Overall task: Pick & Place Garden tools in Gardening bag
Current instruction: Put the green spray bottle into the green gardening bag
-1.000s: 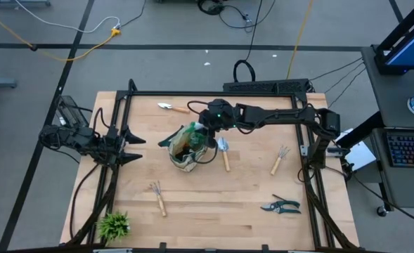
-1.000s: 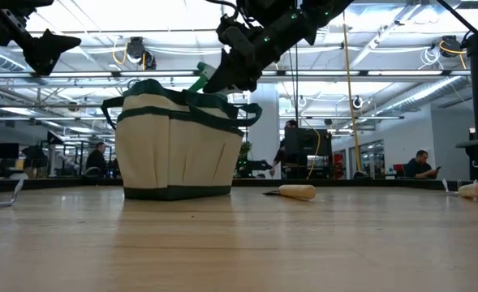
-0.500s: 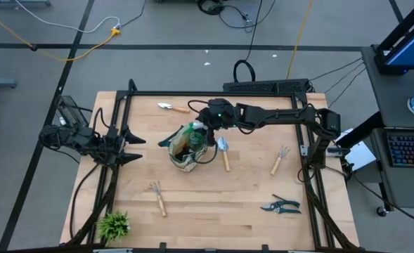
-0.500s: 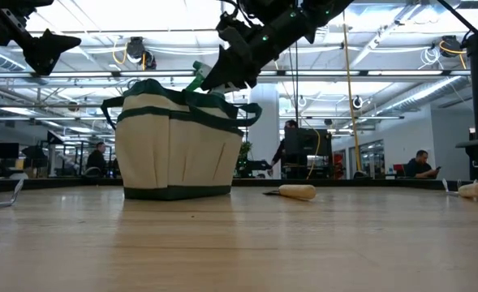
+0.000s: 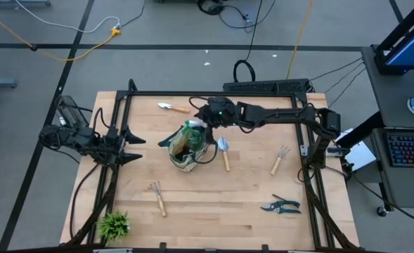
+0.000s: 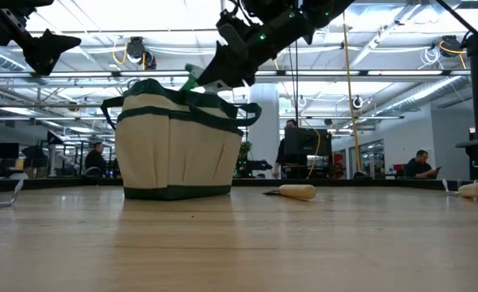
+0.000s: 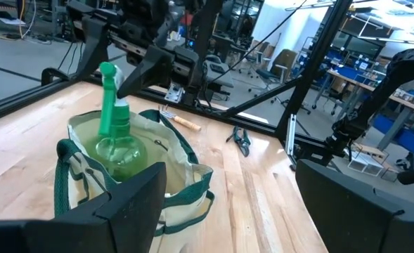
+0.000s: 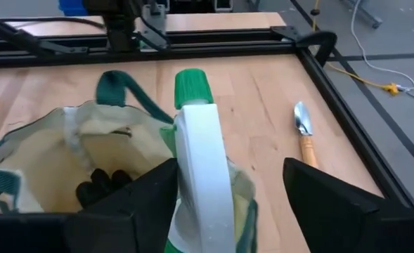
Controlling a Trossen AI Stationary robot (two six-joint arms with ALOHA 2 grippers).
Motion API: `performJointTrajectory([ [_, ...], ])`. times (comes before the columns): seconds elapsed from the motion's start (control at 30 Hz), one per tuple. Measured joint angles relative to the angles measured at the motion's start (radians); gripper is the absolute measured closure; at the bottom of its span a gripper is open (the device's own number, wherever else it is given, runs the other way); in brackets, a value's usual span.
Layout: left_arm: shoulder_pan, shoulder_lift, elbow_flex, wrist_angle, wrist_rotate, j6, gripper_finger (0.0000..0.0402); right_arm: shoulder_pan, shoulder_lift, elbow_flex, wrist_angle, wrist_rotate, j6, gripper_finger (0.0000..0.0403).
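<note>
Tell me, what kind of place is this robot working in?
Probably a large robotics lab or workshop: a wooden table in a black metal frame, loose cables on the grey floor, and rows of desks with monitors behind.

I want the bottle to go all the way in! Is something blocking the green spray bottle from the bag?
Nothing visible does. The green spray bottle already stands in the bag's open mouth, with the right gripper open around its upper part.

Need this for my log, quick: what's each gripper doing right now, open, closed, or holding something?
Left gripper: open, empty, waiting at the table's left edge.
Right gripper: open astride the green spray bottle, which stands in the gardening bag.
</note>
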Motion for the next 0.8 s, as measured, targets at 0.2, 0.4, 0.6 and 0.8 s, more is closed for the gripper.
performJointTrajectory([
  [0.2,0.000,0.000,0.000,0.000,0.000,0.001,0.0078,0.000,0.000,0.000,0.044,0.022,0.001,0.0140],
  [0.4,0.000,0.000,0.000,0.000,0.000,0.002,0.0078,-0.002,0.000,0.000,0.039,0.022,0.001,0.0133],
  [0.6,0.000,0.000,0.000,0.000,0.000,0.002,0.0078,-0.001,0.000,0.000,0.044,0.062,-0.001,0.0145],
  [0.8,0.000,0.000,0.000,0.000,0.000,0.002,0.0078,-0.001,0.000,0.000,0.044,0.074,-0.001,0.0171],
])
